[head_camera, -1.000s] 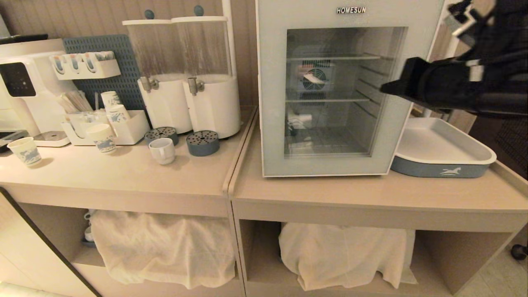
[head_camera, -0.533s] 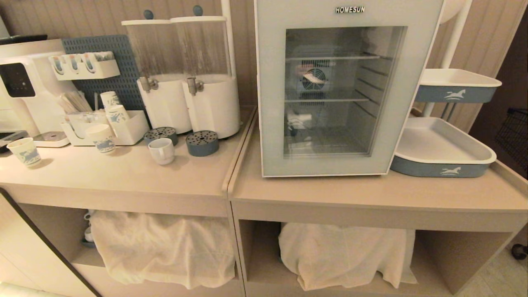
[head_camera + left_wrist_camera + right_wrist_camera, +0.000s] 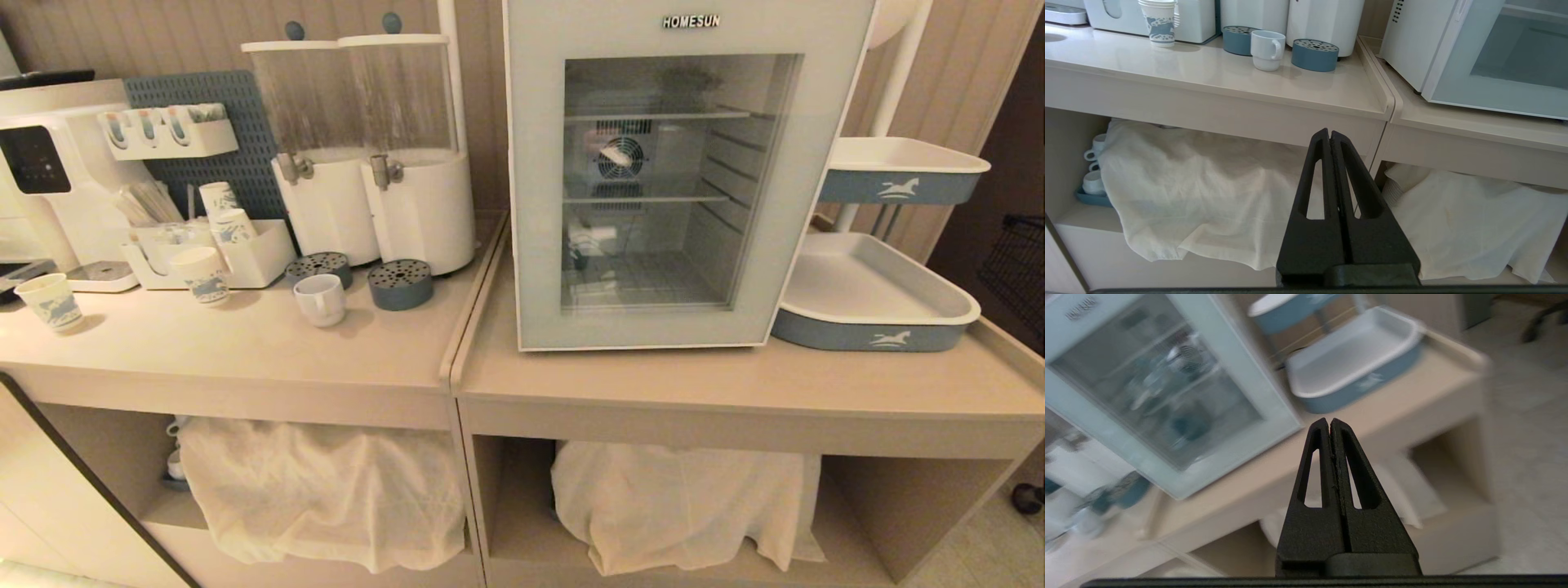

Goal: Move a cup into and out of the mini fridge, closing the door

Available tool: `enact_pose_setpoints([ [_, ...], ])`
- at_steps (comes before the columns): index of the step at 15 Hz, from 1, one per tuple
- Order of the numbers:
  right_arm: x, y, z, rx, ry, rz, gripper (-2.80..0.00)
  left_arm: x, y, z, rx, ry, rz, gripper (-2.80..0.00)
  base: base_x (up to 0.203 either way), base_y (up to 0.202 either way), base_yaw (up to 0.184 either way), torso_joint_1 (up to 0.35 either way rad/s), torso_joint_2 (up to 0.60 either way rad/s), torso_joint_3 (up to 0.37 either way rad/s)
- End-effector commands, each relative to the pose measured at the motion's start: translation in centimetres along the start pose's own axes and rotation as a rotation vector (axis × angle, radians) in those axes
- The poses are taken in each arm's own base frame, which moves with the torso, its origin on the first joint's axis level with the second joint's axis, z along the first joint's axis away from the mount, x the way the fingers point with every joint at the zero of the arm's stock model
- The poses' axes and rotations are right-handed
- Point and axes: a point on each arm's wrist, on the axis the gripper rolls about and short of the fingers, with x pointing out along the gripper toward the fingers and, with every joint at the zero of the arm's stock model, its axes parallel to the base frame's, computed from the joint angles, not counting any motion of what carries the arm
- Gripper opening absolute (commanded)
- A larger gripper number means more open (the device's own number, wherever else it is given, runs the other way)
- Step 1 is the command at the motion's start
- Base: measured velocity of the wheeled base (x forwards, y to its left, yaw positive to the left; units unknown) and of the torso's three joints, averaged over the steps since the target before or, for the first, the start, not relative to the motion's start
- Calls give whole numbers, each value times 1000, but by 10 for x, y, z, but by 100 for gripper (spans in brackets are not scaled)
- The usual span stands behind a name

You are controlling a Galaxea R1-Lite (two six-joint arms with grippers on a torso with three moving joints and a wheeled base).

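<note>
Fridge door shut, mug out on the bench, both grippers closed on nothing.

The cup (image 3: 320, 299) stands upright on the left bench (image 3: 245, 351), between two round perforated drip trays (image 3: 400, 283) under the drink dispensers (image 3: 371, 147), well apart from the mini fridge (image 3: 686, 175); its handle points to the right, which should suit a side grasp. The door (image 3: 539, 204) sits flush against the cabinet, so the wire shelves show empty through the glass and no cold is lost. The left gripper (image 3: 1329, 136) hangs low before the cloth-covered lower shelf, fingers pressed together, seemingly parked. The right gripper (image 3: 1329, 424) is likewise closed and empty, off the fridge's right front corner near the stacked blue-sided trays (image 3: 1351, 361), clear of the door.
</note>
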Motion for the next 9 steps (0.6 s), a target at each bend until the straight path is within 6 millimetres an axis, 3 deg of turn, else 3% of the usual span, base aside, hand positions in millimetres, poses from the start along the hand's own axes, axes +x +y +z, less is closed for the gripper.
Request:
enact_pose_setpoints([
  [1,-36,-28,-38,0,-102,25,-280,1,2,-11,-2,33,5,-280,0,0,0,0,0,0],
  [3,-21,-38,-70,-59,-109,8,-280,1,2,-11,0,34,4,-280,0,0,0,0,0,0],
  [7,34,-47,-127,-301,-142,39,-280,1,2,-11,0,33,5,-280,0,0,0,0,0,0],
  [9,47,-56,-158,-394,-62,67,-280,1,2,-11,0,33,5,-280,0,0,0,0,0,0],
])
